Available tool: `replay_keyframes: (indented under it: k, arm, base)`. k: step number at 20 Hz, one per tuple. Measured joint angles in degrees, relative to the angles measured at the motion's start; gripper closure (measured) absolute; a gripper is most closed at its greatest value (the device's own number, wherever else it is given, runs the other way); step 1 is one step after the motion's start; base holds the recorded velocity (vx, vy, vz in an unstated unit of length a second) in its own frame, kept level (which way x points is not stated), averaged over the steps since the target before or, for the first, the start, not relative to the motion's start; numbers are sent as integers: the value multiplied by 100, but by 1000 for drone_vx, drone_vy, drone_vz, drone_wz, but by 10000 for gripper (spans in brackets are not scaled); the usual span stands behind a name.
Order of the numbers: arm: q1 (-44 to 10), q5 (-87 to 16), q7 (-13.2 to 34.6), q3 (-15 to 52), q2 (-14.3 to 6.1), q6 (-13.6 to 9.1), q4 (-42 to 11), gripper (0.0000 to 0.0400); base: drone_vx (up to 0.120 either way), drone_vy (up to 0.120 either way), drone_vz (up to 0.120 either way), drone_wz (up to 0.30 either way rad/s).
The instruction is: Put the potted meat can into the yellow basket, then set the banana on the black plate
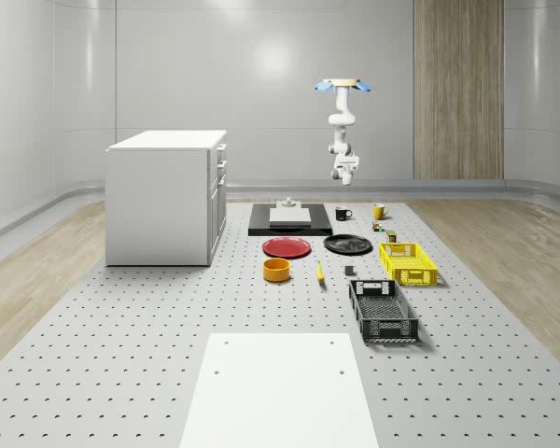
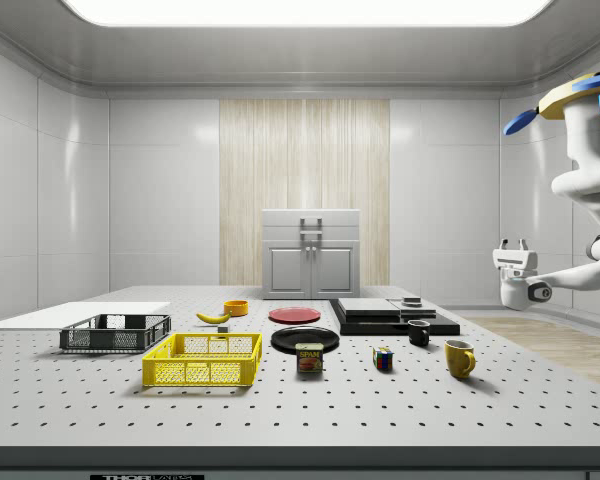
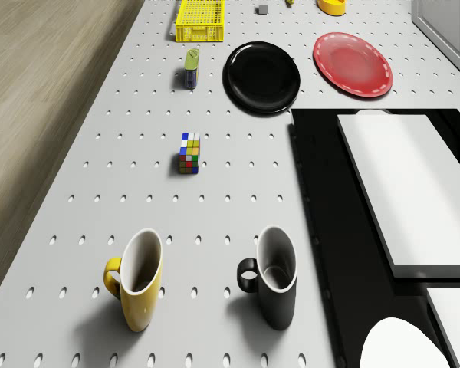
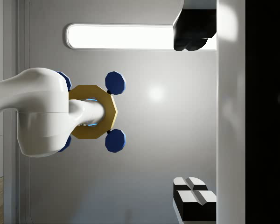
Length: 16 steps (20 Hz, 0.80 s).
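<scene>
The potted meat can (image 1: 390, 235) (image 2: 310, 358) (image 3: 192, 67) stands on the table between the yellow basket (image 1: 409, 263) (image 2: 202, 360) (image 3: 200, 21) and the black plate (image 1: 347, 245) (image 2: 304, 339) (image 3: 262, 77). The banana (image 1: 319, 272) (image 2: 213, 317) lies beside an orange bowl. My drone (image 1: 343, 86) (image 2: 585, 95) hovers high over the table's far end, near the two mugs. The arm is folded beneath it. My gripper (image 1: 344, 173) (image 2: 512, 244) (image 4: 192, 116) is open, holds nothing and points up at the drone's underside (image 4: 91, 112), well above every object.
A Rubik's cube (image 3: 188, 153), a yellow mug (image 3: 138, 280) and a black mug (image 3: 274, 280) stand below the drone. Beside them is a black platform (image 3: 322, 199). Also on the table: a red plate (image 1: 287, 247), orange bowl (image 1: 276, 270), black basket (image 1: 384, 311) and white cabinet (image 1: 166, 196).
</scene>
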<state>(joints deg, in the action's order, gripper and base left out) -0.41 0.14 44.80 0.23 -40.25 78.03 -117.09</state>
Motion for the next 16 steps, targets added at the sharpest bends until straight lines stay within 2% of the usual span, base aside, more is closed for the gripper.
replay_keyframes:
  k: [16]
  arm:
    - [-11,-8,-3,13,-36,53,-20,0]
  base:
    - [120,120,0,0]
